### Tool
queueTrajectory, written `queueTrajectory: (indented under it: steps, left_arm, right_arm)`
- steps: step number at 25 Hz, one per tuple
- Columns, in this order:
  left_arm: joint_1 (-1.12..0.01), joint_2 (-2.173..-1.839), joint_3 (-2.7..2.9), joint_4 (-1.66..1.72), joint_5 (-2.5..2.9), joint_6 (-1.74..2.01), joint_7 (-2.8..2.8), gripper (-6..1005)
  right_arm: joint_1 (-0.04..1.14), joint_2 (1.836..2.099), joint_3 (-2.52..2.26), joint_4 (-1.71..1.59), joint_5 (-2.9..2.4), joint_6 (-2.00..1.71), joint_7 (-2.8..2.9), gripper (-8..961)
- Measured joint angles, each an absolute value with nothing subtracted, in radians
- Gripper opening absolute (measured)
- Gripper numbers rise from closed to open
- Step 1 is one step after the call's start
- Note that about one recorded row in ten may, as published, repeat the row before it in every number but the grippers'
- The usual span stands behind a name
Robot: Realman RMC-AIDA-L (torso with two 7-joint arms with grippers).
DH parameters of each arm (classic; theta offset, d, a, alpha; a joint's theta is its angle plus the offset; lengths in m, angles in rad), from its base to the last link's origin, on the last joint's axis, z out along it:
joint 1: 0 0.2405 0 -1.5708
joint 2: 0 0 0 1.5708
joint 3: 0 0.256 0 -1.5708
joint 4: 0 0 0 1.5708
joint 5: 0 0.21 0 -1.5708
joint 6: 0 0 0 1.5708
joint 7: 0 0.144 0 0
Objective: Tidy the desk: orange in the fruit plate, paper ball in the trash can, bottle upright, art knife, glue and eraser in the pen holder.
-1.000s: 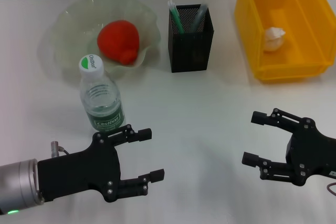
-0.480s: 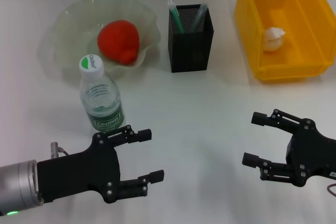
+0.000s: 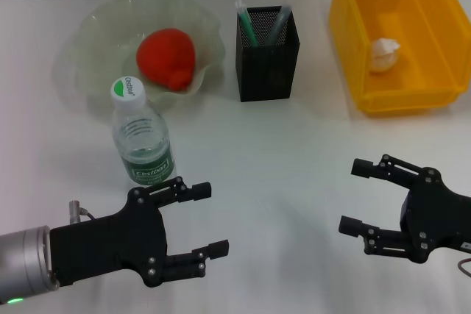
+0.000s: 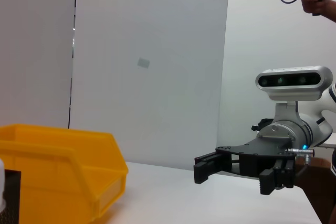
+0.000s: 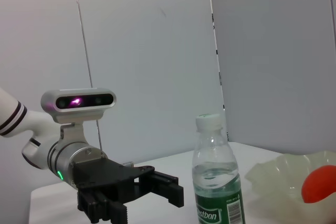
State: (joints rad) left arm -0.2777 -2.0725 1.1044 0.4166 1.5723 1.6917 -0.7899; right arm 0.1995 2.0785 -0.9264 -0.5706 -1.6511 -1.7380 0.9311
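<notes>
On the white desk nothing has shifted since a second ago: the clear plastic bottle with a green label stands upright, while the black left gripper and black right gripper hover low, jaws spread wide, holding nothing.
</notes>
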Motion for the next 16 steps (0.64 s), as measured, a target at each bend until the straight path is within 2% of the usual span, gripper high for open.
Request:
queueTrajectory:
  steps: [16]
  left_arm:
    - [-0.281, -2.072, 1.104, 0.416, 1.572, 1.692, -0.79, 783]
  right_arm:
    - [0.196, 2.079, -0.927, -0.571, -1.654, -1.739, 0.931, 842]
